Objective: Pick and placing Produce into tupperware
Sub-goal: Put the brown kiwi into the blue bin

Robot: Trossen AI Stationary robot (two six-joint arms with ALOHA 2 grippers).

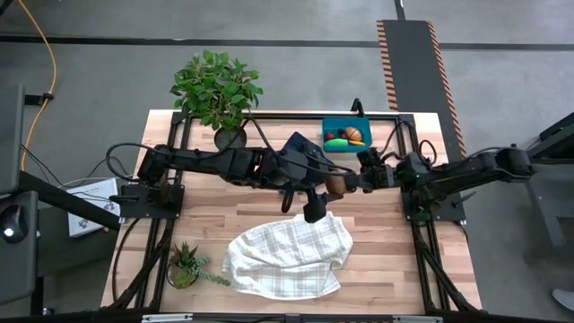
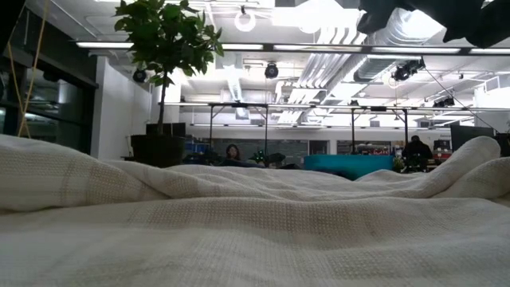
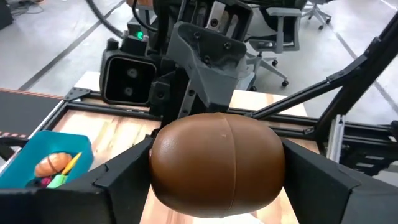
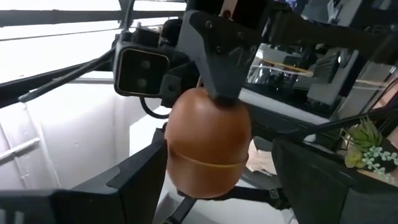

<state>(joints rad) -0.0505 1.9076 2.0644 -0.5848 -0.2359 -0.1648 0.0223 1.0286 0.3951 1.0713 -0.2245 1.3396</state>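
Mid-table, above the wood, the 2 grippers meet nose to nose. Kiwi sits btwn them, at 12 o'clock of the cloth. Left gripper is clamped on it: 1 finger each side, pads against the kiwi's ends, seam running across btwn them. Right gripper has fingers spread wide, flanking the kiwi w/ a gap each side. Tupperware lies at 12 o'clock of the kiwi, well apart, w/ other produce inside.
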